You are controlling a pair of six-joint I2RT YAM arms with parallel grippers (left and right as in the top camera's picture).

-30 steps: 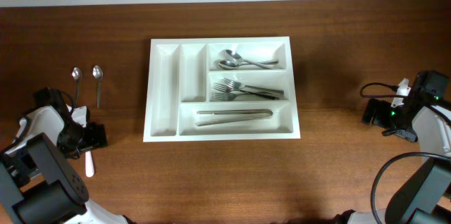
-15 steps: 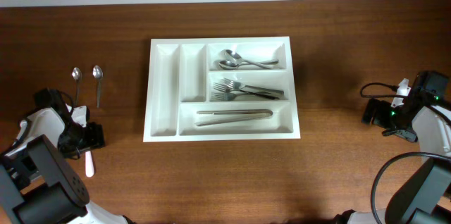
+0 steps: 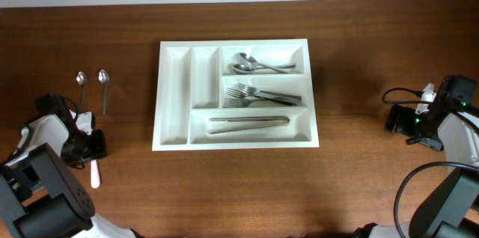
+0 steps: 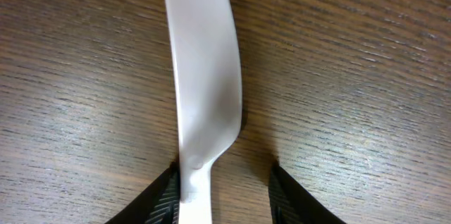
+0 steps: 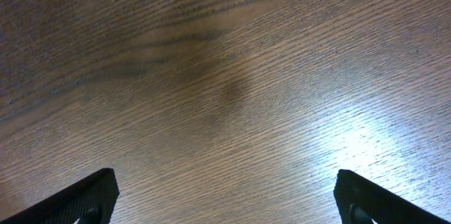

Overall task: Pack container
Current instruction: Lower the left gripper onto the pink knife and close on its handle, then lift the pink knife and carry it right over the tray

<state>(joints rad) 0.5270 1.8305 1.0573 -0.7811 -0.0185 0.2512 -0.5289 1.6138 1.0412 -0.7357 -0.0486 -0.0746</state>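
The white container (image 3: 158, 96) sits at the table's middle, with spoons (image 3: 258, 64), forks (image 3: 263, 96) and a long metal utensil (image 3: 248, 121) in its three long compartments; the two narrow upright ones are bare. A white plastic knife (image 3: 94, 172) lies on the table at the far left. My left gripper (image 3: 95, 147) is low over it. In the left wrist view the knife (image 4: 204, 76) lies between the open fingers of the gripper (image 4: 224, 176); the left finger touches its handle and the right finger stands apart. My right gripper (image 3: 394, 119) is open and empty over bare wood (image 5: 225, 185).
Two metal spoons (image 3: 81, 81) (image 3: 104, 82) lie side by side on the table left of the container, just beyond my left arm. A black cable (image 3: 400, 92) loops near my right arm. The table's far edge meets a white wall.
My left gripper has partly closed around the white knife. The right arm and the container's contents have not moved.
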